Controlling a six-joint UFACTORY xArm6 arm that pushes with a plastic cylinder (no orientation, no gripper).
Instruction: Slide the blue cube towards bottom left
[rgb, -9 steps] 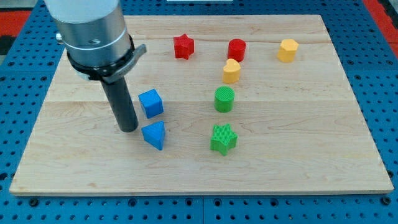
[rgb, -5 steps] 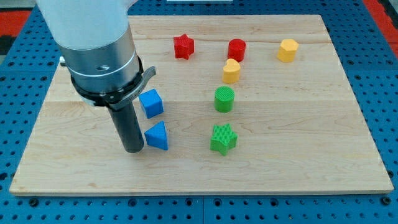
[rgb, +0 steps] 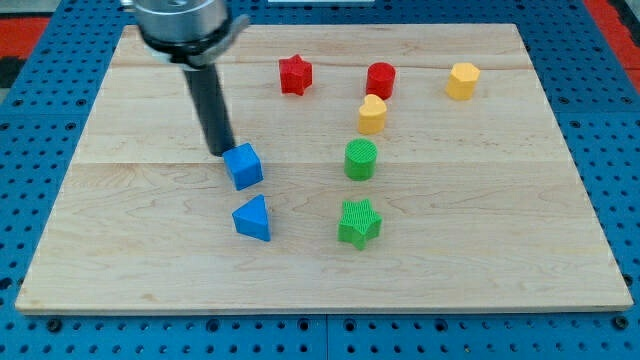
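Note:
The blue cube (rgb: 243, 165) sits left of the board's middle. My tip (rgb: 221, 151) stands just to the cube's upper left, close to or touching its corner. The dark rod rises from there toward the view's top left. A blue triangular block (rgb: 252, 218) lies just below the cube, apart from it.
A green cylinder (rgb: 361, 159) and a green star (rgb: 359, 222) lie right of the cube. A red star (rgb: 294, 75), a red cylinder (rgb: 380, 80), a yellow heart (rgb: 372, 114) and a yellow hexagon (rgb: 462, 80) lie along the top. The wooden board (rgb: 130, 250) rests on a blue pegboard.
My tip has moved from the left of the blue triangular block up to the blue cube's upper left. The triangular block sits slightly further right than at first. The cube has not moved.

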